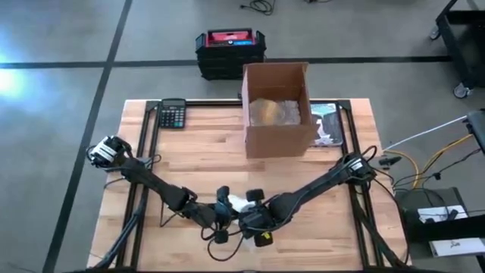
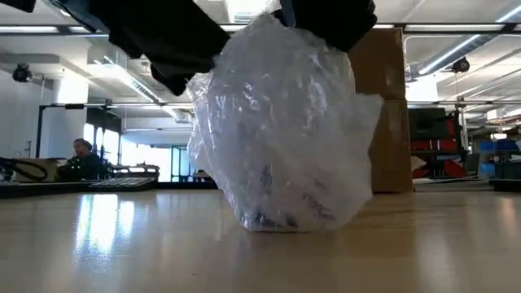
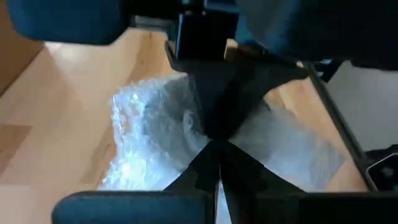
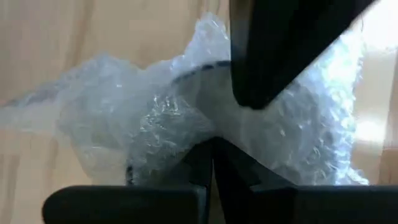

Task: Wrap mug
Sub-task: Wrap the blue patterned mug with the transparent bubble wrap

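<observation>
- Where our two arms meet near the 6 o'clock edge of the tabletop (image 1: pixel 197 159), we have a bundle of bubble wrap (image 2: pixel 281 130) standing on the wood; a dark shape shows through the plastic low down, but we cannot tell for sure that it is the mug.
- From above, the bundle shows only as a small white patch (image 1: pixel 241 202) between the two tools.
- Our left tool (image 1: pixel 222 206) sits at 9 o'clock of the bundle, its fingers clenched together on the wrap at their tips, as the left wrist view shows (image 3: pixel 214 163).
- Our right tool (image 1: pixel 256 208) sits at 3 o'clock of the bundle, and its fingers are likewise pinched shut on a fold of wrap (image 4: pixel 211 155).
- In the level view the wrap is gathered up to a peak at the top, where both dark tools press in on it, and its base rests on the tabletop.
- At 12 o'clock of the bundle, well apart from it, an open cardboard box (image 1: pixel 276 110) stands on the tabletop with some crumpled wrap inside.
- A calculator (image 1: pixel 173 114) lies near the 11 o'clock corner.
- A printed sheet (image 1: pixel 327 125) lies just beside the box, at its 3 o'clock side.
- Beyond the far edge, a red and black case (image 1: pixel 229 51) stands on the floor.
- Far back in the room a person (image 2: pixel 81 159) sits at a desk.
</observation>
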You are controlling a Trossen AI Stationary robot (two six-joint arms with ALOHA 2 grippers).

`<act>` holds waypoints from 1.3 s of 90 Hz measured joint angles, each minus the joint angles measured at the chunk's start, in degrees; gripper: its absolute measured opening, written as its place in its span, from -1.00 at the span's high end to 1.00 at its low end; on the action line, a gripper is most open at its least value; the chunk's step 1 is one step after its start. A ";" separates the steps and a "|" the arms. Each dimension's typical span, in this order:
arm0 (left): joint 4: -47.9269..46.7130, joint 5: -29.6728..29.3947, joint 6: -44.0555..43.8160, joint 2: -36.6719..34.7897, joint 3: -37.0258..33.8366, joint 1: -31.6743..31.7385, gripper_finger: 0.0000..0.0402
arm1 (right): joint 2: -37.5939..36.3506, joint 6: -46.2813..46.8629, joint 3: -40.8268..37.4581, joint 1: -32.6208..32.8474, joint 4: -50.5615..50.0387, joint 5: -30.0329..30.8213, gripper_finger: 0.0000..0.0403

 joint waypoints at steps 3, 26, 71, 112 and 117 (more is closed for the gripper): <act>0.17 -0.07 0.02 0.36 0.17 -0.01 1.00 | 0.00 -0.14 0.00 0.00 -0.10 -0.06 0.99; 0.03 0.33 -0.02 0.64 0.19 0.01 1.00 | -3.92 -0.28 1.07 -0.02 -4.21 -0.59 0.99; -0.27 0.87 0.27 0.39 0.32 0.01 1.00 | -0.92 -2.66 -1.39 -1.55 2.35 3.22 0.99; -8.66 0.84 -0.71 -8.06 0.22 -0.50 1.00 | 2.56 -2.59 -1.19 -1.64 1.99 2.35 0.99; -12.69 -0.42 -1.60 -10.19 0.24 -0.70 1.00 | 2.56 -2.61 -1.20 -1.66 2.04 1.75 0.99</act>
